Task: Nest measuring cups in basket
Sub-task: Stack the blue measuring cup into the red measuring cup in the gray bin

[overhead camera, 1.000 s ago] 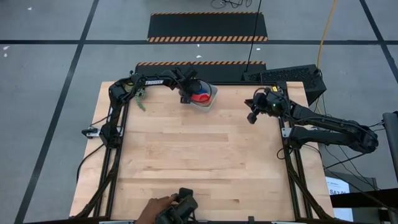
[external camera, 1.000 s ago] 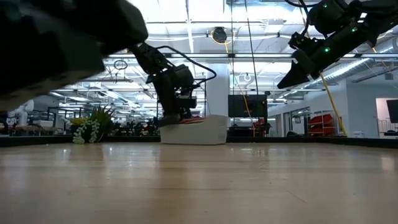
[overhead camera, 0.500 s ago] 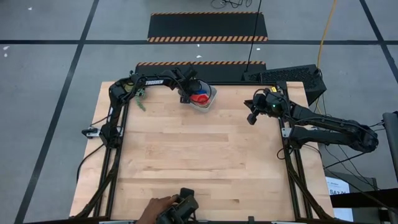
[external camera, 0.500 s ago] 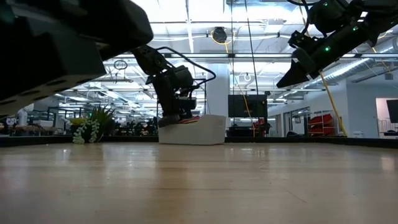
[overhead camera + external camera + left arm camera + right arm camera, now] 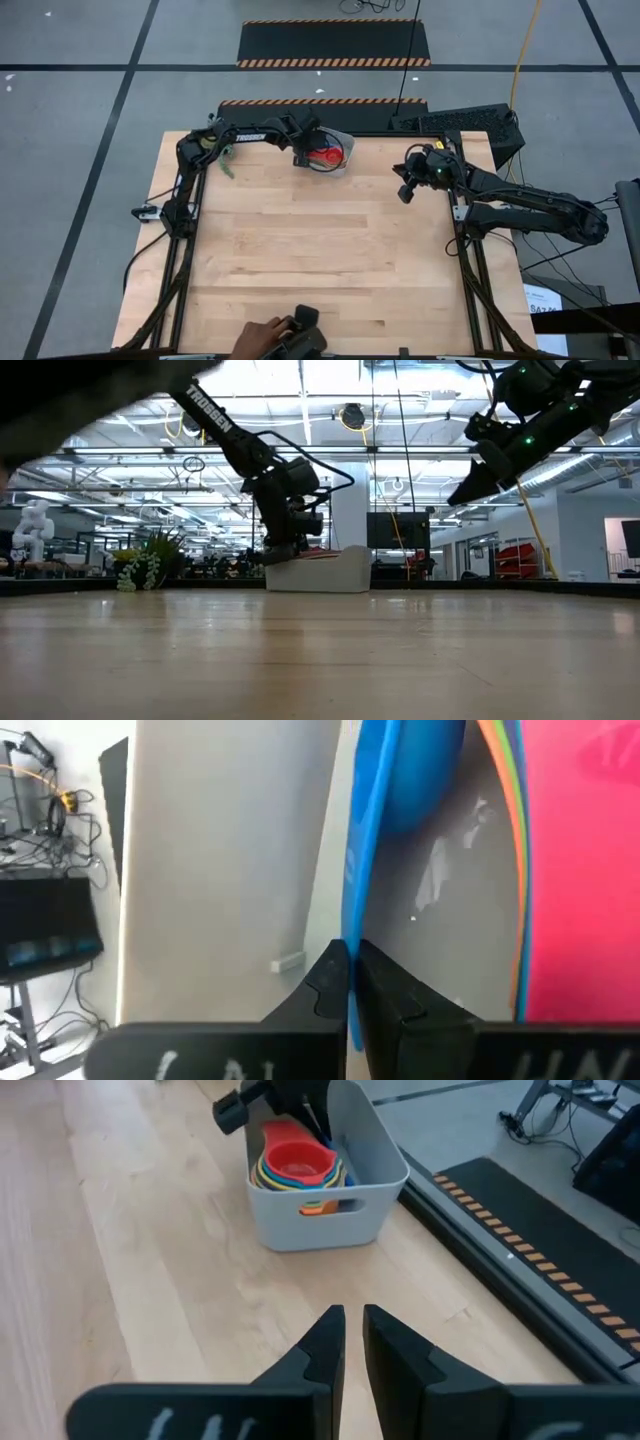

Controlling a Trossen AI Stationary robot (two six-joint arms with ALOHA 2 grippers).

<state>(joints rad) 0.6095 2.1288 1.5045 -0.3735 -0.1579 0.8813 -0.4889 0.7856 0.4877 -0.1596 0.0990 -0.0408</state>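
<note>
Plastic: we note thin, smooth, brightly coloured measuring cups [image 5: 297, 1165], stacked inside one another, red on top, in the basket [image 5: 375, 1190].
Basket position: pale grey tub at the far edge of the worktop [image 5: 320, 260], near the left arm's side.
Left gripper [image 5: 350, 982]: at the basket, fingers pressed together on the thin handle of a blue cup [image 5: 400, 780]; in the wrist view the blue handle runs straight into the closed fingertips.
Right gripper [image 5: 352, 1330]: hovering above the worktop well apart from the basket, fingers nearly together, holding nothing.
Handling, our judgement: cups look light, stiff and slippery; a rim pinch should carry one, but it could swivel or slide in the grip. The short handle looks the surer hold.
Basket, our judgement: light and unanchored, so it may shift or tip if a cup drags against its wall.
Nesting: we see several rims (yellow, green, orange, blue) ringed under the red; count not clear.
Other: a person's hand [image 5: 262, 338] at the near edge, clear of both arms.
</note>
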